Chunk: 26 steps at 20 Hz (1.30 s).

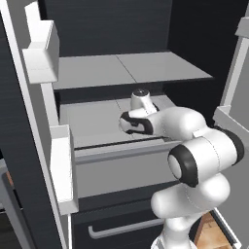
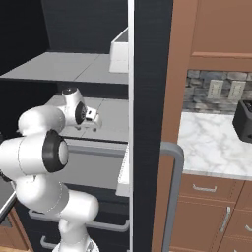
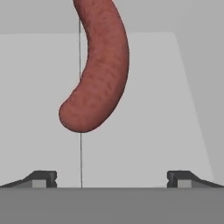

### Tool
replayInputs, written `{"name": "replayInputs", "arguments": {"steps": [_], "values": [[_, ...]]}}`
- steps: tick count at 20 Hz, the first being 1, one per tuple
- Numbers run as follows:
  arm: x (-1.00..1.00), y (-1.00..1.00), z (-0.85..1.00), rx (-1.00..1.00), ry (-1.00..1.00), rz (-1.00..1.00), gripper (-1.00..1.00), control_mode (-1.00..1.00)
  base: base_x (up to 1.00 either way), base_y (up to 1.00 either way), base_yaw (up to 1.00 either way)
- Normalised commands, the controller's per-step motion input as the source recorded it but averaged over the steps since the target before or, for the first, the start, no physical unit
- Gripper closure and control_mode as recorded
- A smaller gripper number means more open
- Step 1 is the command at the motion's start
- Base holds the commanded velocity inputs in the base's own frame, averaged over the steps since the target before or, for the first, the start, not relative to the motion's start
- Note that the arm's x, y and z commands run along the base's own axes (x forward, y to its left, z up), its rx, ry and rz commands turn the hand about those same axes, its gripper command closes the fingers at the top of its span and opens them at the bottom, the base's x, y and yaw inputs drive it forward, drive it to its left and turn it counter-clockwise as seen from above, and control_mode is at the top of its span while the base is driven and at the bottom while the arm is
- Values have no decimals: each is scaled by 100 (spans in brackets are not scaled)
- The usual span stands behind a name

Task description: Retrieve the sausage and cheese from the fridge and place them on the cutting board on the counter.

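Note:
The sausage (image 3: 98, 65), dark red-brown and curved, lies on a grey shelf (image 3: 144, 109) of the fridge (image 1: 14, 170), just ahead of my gripper (image 3: 112, 178). Its rounded end points toward me, a little left of the midline between the fingertips. The gripper is open, its fingertips (image 3: 41, 178) wide apart with nothing between them. In the base views my arm (image 1: 194, 146) reaches into the fridge over the lower shelf (image 1: 92, 121), with the hand (image 2: 88, 118) low above it. The cheese and the cutting board are out of view.
An upper grey shelf (image 1: 126, 68) hangs over the hand. White door bins (image 1: 61, 165) line the left door, and the right door's black edge (image 2: 152, 98) stands close by. A drawer front (image 1: 121, 170) lies below. A marble wall counter (image 2: 211, 142) carries a black appliance (image 2: 243, 120).

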Motion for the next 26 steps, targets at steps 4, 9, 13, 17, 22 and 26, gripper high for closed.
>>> {"name": "replayInputs", "arguments": {"steps": [4,9,13,17,22,26], "values": [[44,21,-5,0,0,0,-100,-100,0,0,0],[29,16,-6,0,-1,-6,-100,-100,0,0,0],[39,0,-8,0,0,-11,-100,-100,0,0,0],[41,0,-14,0,0,-13,-100,-100,0,0,0],[6,-19,-46,0,1,-10,-100,-100,0,0,0],[2,-10,-44,3,2,-5,-100,-100,0,0,0]]}}
